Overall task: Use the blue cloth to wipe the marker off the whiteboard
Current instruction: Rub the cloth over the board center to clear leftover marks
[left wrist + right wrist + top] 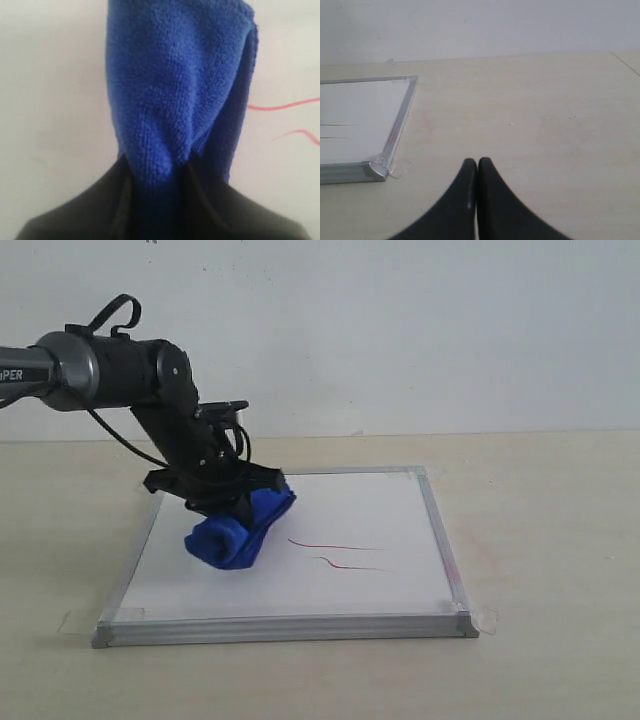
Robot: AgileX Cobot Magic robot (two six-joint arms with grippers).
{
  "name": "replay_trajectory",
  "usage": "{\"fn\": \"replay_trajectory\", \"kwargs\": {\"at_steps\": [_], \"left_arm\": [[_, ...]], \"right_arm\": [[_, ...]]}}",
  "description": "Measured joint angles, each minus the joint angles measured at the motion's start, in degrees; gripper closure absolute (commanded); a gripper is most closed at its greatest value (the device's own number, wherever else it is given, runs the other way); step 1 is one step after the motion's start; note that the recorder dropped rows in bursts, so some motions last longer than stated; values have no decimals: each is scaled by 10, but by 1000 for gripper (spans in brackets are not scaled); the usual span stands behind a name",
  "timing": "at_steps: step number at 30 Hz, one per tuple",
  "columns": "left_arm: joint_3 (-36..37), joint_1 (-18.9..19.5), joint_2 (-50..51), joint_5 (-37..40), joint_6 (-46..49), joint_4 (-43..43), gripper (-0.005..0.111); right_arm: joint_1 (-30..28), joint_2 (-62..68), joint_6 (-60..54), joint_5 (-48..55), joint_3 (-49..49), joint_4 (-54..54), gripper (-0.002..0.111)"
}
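The whiteboard [350,590] lies flat on the table, silver-framed with tape at its corners. Two thin wavy red marker lines [335,546] show near its middle; a third is not visible. The blue cloth [238,528] rests on the board's left half, just left of the lines. My left gripper [232,502] is shut on the cloth's upper end; in the left wrist view the blue cloth [175,100] fills the gap between the black fingers [107,200], with the marker lines [285,106] beside it. My right gripper [478,162] is shut and empty above bare table, outside the exterior view.
The board's near right corner [379,169] with its clear tape lies a short way from my right gripper. A beige tabletop [540,540] surrounds the board, and a plain white wall [400,330] stands behind.
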Motion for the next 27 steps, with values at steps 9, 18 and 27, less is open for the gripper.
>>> {"fn": "replay_trajectory", "kwargs": {"at_steps": [9,18,27], "left_arm": [[-104,-82,69,32,36,-92,103],[-154,-107,95,74,12,-12,103],[-155,-40,97,163,-72,232,103]], "right_arm": [[0,0,0,0,0,0,108],[0,0,0,0,0,0,108],[0,0,0,0,0,0,108]]}}
